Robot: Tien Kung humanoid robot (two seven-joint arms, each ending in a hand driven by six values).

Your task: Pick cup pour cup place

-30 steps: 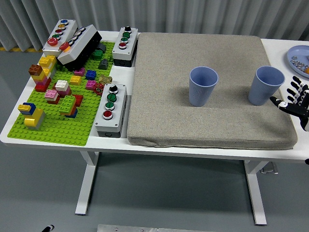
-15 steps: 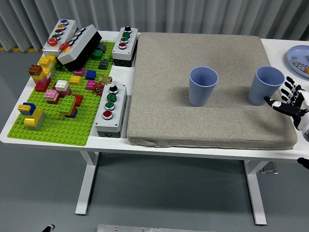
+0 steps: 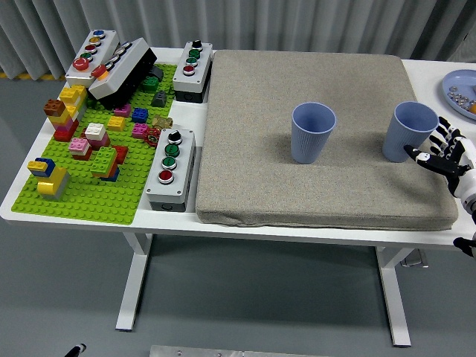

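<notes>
Two blue cups stand upright on a grey mat [image 3: 253,111]. One cup [image 3: 312,132] is near the mat's middle. The other cup [image 3: 410,131] is near the mat's right edge. My right hand [image 3: 440,151] comes in from the right edge, fingers spread and empty, with its fingertips [image 3: 411,149] close beside the right cup's lower right side. I cannot tell if they touch it. What the cups hold is not visible. The left arm is almost wholly out of view.
A green brick baseplate [image 3: 82,197] with several coloured bricks lies at the left. Button boxes [image 3: 172,167] stand beside it and at the back left. A blue plate [image 3: 460,91] with small items is at the far right.
My right hand has moved left and slightly down, closing in on the right cup. The cups have not moved.
</notes>
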